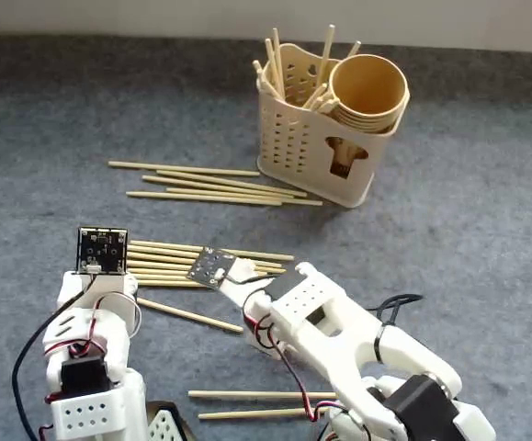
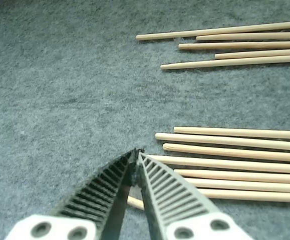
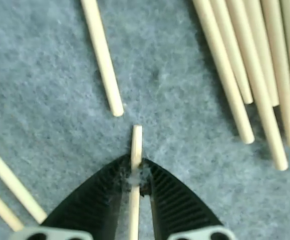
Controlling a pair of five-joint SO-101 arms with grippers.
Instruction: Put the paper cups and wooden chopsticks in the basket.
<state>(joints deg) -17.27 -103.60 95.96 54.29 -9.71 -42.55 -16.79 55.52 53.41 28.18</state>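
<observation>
A cream slotted basket [image 1: 304, 147] stands at the back with stacked paper cups [image 1: 368, 89] and several chopsticks upright in it. Loose wooden chopsticks lie on the grey carpet: one bunch [image 1: 210, 185] beside the basket, another bunch [image 1: 169, 262] [image 2: 235, 160] in front of both arms. My right gripper [image 3: 136, 167] is low over the carpet, shut on a single chopstick [image 3: 136, 142] whose end sticks out past the fingertips. My left gripper [image 2: 136, 154] is shut and holds nothing, its tip at the near ends of the closer bunch.
A lone chopstick [image 1: 188, 315] lies slanted between the two arms, and two more [image 1: 256, 404] lie near the front edge by the right arm. Open carpet stretches to the left and right of the basket.
</observation>
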